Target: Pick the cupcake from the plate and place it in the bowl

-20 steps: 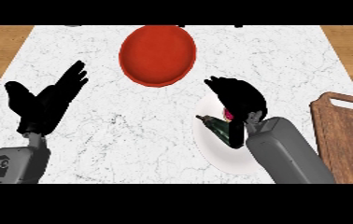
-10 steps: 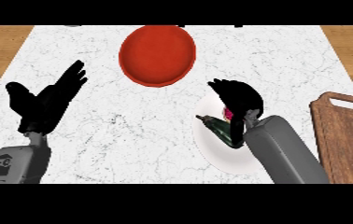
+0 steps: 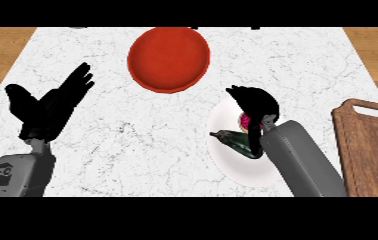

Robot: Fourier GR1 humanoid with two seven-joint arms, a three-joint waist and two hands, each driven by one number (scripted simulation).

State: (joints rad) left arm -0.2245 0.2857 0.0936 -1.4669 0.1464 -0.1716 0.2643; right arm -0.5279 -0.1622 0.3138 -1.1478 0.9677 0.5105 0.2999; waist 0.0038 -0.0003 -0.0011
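The red bowl (image 3: 170, 59) sits at the far middle of the marble counter. Nearer and to the right lies a white plate (image 3: 225, 161). My right hand (image 3: 255, 104) hangs over this plate, fingers and thumb not yet closed round the cupcake (image 3: 246, 119). Only a sliver of the cupcake's pink shows between them; the rest is hidden by the hand and the grey forearm. My left hand (image 3: 48, 106) rests open at the left edge, fingers up, far from both plate and bowl.
A wooden cutting board (image 3: 362, 149) lies along the right edge, close to my right forearm. The counter's far corners end at wooden strips (image 3: 15, 39).
My right hand has shifted very slightly over the plate. Left hand, bowl and plate have stayed put.
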